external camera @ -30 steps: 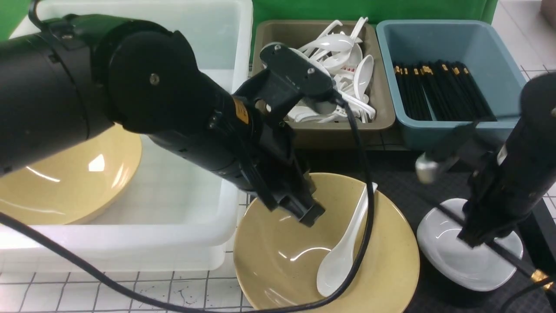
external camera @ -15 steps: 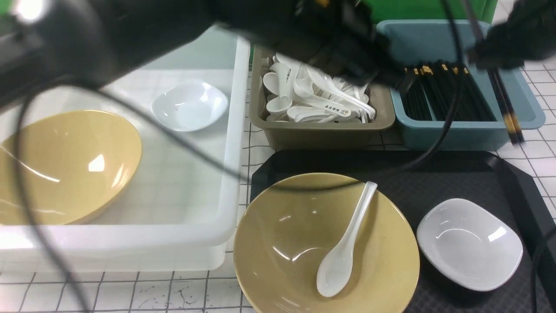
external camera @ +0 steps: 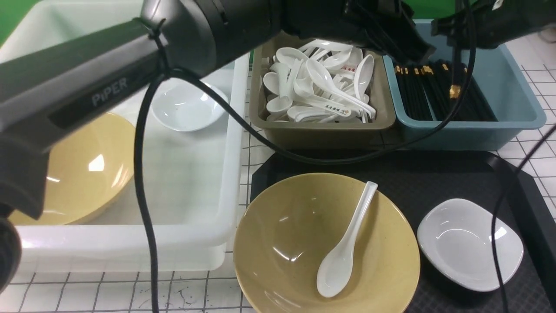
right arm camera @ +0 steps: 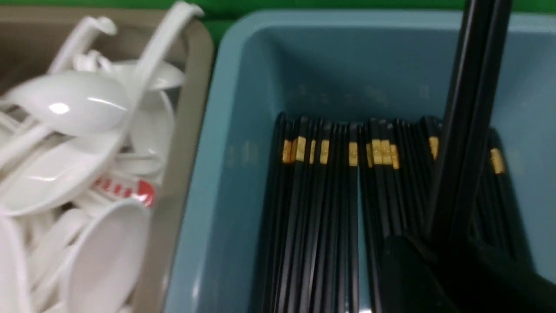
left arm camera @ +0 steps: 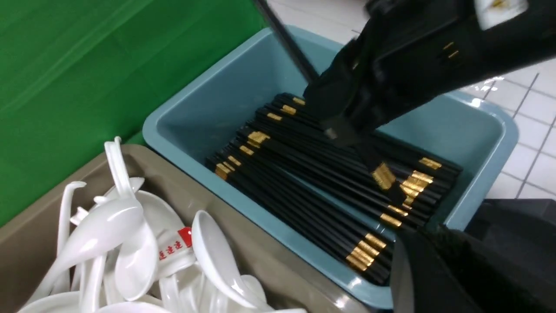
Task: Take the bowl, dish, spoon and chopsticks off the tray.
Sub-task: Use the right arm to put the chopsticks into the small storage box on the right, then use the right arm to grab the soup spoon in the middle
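The right gripper (left arm camera: pixel 343 130) is clamped on the chopsticks (left arm camera: pixel 378 168), holding them tilted over the blue tub (external camera: pixel 517 100) in the front view's upper right. The left gripper (external camera: pixel 415 45) hovers beside it — closed, holding nothing. Lower centre, the bowl (external camera: pixel 282 243) with the spoon (external camera: pixel 347 248) inside it sits on the tray (external camera: pixel 434 174) — the dish (external camera: pixel 469 243) is at lower right.

Front view, upper centre: left claw (external camera: pixel 408 41) reads as one dark mass; no jaw gap visible. The left arm (external camera: pixel 108 82) covers the top of the second yellow bowl (external camera: pixel 82 174) at left. Upper right: right claw (external camera: pixel 451 28) cut by the top edge. The bowl (external camera: pixel 282 243) and tray (external camera: pixel 434 174) run off the bottom edge; tray also off the right edge. Right wrist view: chopsticks (right arm camera: pixel 475 100) soft-focused, exit the top edge; their gripped stretch is hidden behind the claw's fingers (right arm camera: pixel 408 269).
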### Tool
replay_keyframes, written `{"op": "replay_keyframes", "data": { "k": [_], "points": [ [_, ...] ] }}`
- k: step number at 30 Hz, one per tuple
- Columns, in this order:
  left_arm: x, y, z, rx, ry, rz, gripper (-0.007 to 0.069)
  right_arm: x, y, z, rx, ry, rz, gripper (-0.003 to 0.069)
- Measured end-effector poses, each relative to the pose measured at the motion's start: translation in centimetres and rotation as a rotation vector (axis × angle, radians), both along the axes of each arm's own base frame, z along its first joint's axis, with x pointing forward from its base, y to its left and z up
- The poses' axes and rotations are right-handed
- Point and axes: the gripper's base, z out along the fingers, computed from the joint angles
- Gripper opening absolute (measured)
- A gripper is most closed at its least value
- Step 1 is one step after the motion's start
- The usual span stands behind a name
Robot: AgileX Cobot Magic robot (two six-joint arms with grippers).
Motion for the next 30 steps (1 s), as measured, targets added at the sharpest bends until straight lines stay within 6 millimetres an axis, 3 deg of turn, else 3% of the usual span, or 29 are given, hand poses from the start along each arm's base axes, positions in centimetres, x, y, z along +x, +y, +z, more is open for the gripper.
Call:
{"op": "replay_keyframes", "data": {
  "k": [3, 7, 10, 13, 15, 16, 17, 19, 25, 30],
  "points": [
    [0.0, 0.0, -0.1, 0.017, -0.005, -0.001, -0.0013, 0.9, -0.1, -1.8, -0.002, 0.053, -0.005, 0.0176],
    [-0.2, 0.5, 0.1, 0.046, 0.012, -0.003, -0.0013, 0.6, -0.2, -2.2, 0.001, 0.132, -0.012, 0.026],
    [-1.1, 2.2, 1.9, 0.062, 0.061, 0.012, -0.0013, -0.6, -0.1, -0.4, -0.036, 0.237, 0.023, 0.0382],
    [-2.1, 4.1, 3.8, 0.078, 0.082, 0.023, -0.0013, -1.9, 0.1, 1.8, -0.091, 0.287, 0.089, 0.0426],
    [-3.8, 6.5, 6.2, 0.103, 0.117, 0.033, -0.0013, -3.8, 1.0, 4.0, -0.145, 0.337, 0.178, 0.0445],
    [-3.8, 6.6, 6.1, 0.11, 0.125, 0.034, -0.0013, -4.0, 1.1, 4.2, -0.149, 0.34, 0.184, 0.0447],
    [-5.5, 8.7, 7.4, 0.132, 0.151, 0.043, -0.0013, -5.6, 2.2, 5.9, -0.174, 0.366, 0.249, 0.0449],
    [-6.8, 10.1, 7.7, 0.154, 0.18, 0.047, -0.0013, -6.9, 3.3, 7.0, -0.194, 0.392, 0.301, 0.0449],
    [-12.2, 13.9, 6.8, 0.199, 0.226, 0.039, -0.0013, -11.1, 7.7, 9.3, -0.222, 0.385, 0.457, 0.0449],
    [-16.9, 17.1, 5.1, 0.173, 0.221, 0.04, -0.0013, -15.8, 11.3, 9.4, -0.244, 0.404, 0.592, 0.0449]
  ]
}}
